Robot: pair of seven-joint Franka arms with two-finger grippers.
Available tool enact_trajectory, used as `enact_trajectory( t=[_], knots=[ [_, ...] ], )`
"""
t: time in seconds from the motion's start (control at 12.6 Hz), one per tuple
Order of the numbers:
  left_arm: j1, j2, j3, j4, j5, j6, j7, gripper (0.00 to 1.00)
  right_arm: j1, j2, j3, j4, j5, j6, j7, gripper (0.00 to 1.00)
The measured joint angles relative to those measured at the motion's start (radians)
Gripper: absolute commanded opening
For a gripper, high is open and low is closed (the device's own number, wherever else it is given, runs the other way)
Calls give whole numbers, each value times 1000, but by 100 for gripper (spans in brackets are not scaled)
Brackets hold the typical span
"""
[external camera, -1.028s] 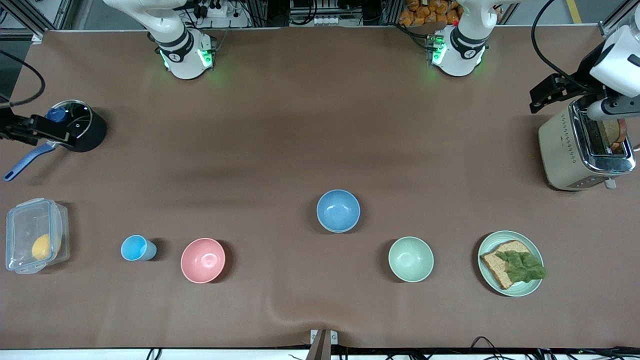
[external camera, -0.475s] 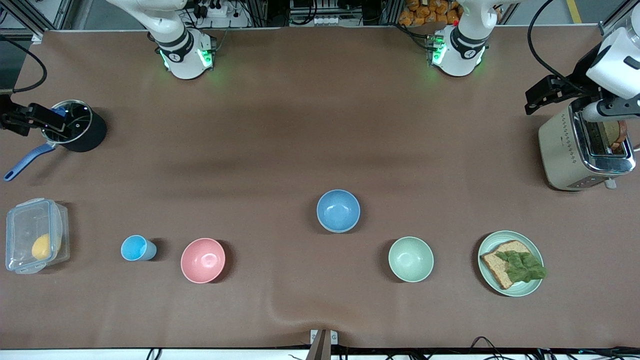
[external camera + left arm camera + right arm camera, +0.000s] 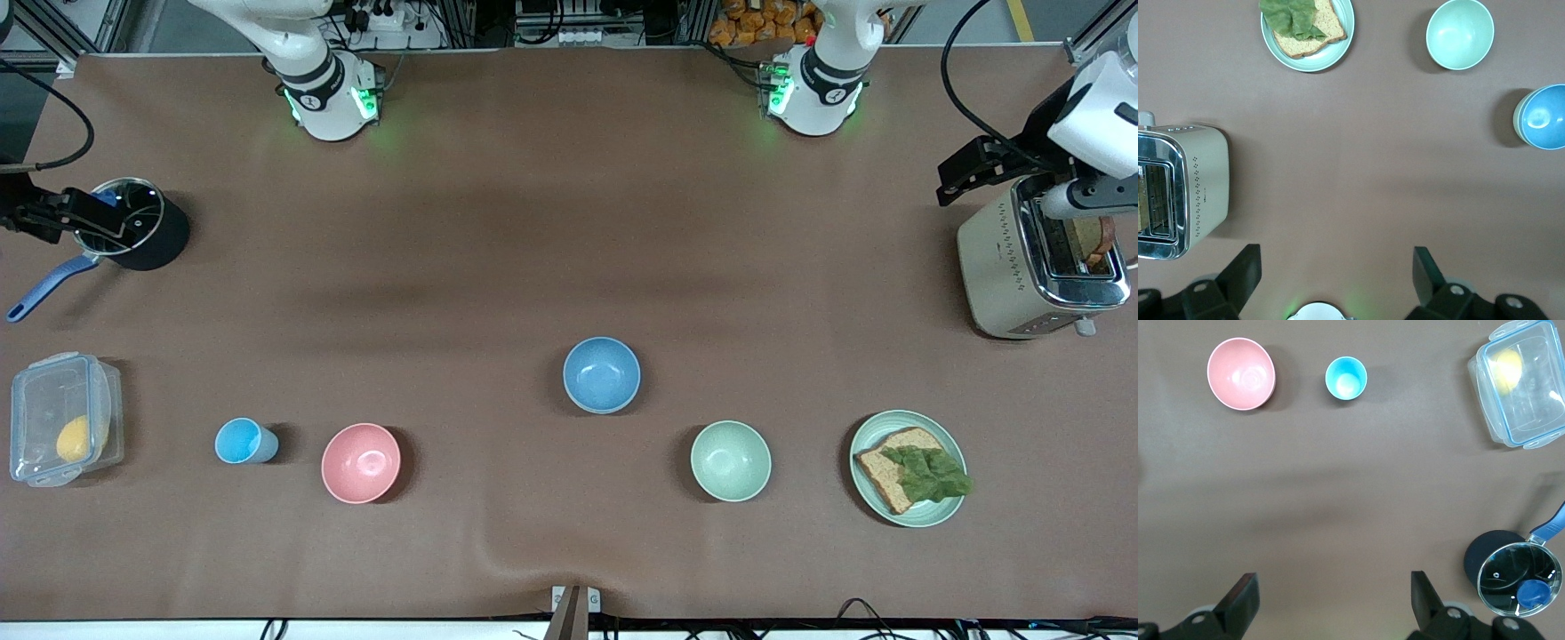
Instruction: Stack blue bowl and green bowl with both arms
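All three bowls sit untouched on the bench, and both arms are up at its two ends.

The blue bowl stands near the middle of the bench, and the green bowl sits apart from it, nearer the front camera and toward the left arm's end. Past the green bowl toward that end is a mint plate with bread and a lettuce leaf on it. Toward the right arm's end stand a pink bowl, a small light-blue cup and a clear lidded box. The left gripper hangs over bare bench beside the toaster, jaws spread wide and empty. The right gripper hangs beside the black pot, jaws spread too, holding nothing.
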Motion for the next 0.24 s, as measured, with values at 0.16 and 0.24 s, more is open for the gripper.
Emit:
enact_trajectory(
  t=[0.16, 0.24],
  knots=[
    [0, 0, 4, 0, 0, 2, 0, 100, 0, 0, 0, 0, 0, -4, 0, 100],
    [0, 0, 5, 0, 0, 2, 0, 100, 0, 0, 0, 0, 0, -6, 0, 100]
  ],
)
